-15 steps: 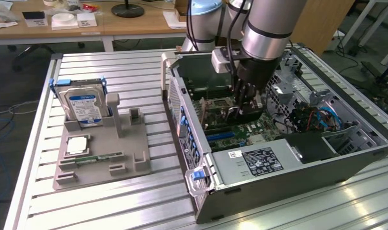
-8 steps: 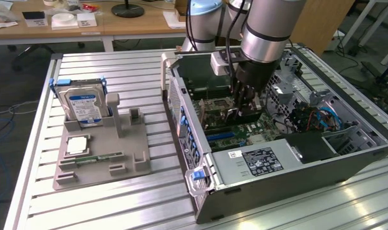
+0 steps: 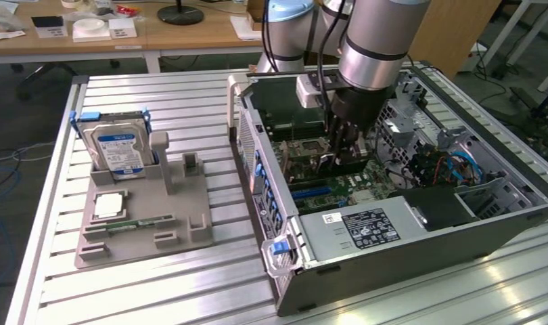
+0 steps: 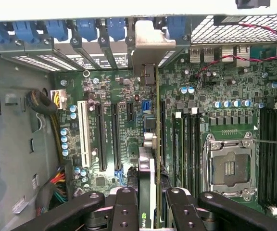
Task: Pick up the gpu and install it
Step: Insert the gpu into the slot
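The gpu stands on edge, held between the fingers of the tool, which is clamped on the card from both sides. The card's silvery bracket is at the end far from the tool, against the row of blue slot clips on the case's rear wall. Directly under the tool lies the green motherboard, and the card's thin edge runs alongside one of its long black slots; whether it is seated there cannot be told. Beside the tool on one side is the open processor socket. In the exterior view the tool reaches down into the open computer case, near the grey power supply. Well apart from the tool, on the bench, a grey holder carries an upright hard drive and a flat memory stick.
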Tool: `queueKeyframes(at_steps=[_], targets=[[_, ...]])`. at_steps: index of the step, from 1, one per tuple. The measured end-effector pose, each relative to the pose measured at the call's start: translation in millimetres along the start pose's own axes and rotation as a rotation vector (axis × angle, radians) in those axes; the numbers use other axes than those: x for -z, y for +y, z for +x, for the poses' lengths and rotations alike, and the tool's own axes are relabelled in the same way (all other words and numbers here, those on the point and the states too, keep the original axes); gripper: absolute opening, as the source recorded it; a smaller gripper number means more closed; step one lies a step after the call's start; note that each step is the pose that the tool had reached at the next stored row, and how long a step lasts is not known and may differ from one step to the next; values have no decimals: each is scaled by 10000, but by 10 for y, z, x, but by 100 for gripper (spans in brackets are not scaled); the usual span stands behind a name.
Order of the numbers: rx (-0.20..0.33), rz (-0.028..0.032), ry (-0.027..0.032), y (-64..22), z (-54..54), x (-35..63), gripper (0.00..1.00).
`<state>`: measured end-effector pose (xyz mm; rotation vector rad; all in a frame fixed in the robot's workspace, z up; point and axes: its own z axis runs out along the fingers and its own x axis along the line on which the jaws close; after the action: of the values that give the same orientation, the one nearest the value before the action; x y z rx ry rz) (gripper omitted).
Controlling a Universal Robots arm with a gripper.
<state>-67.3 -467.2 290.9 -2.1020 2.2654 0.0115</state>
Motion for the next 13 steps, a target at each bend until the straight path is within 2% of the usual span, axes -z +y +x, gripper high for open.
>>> queueKeyframes(at_steps=[5,7,13], targets=[[0,-1,-8,1,1,-8,27],[-1,-2,-28,2,1,-14,27],[-1,-3,-30,7,4,-83,27]])
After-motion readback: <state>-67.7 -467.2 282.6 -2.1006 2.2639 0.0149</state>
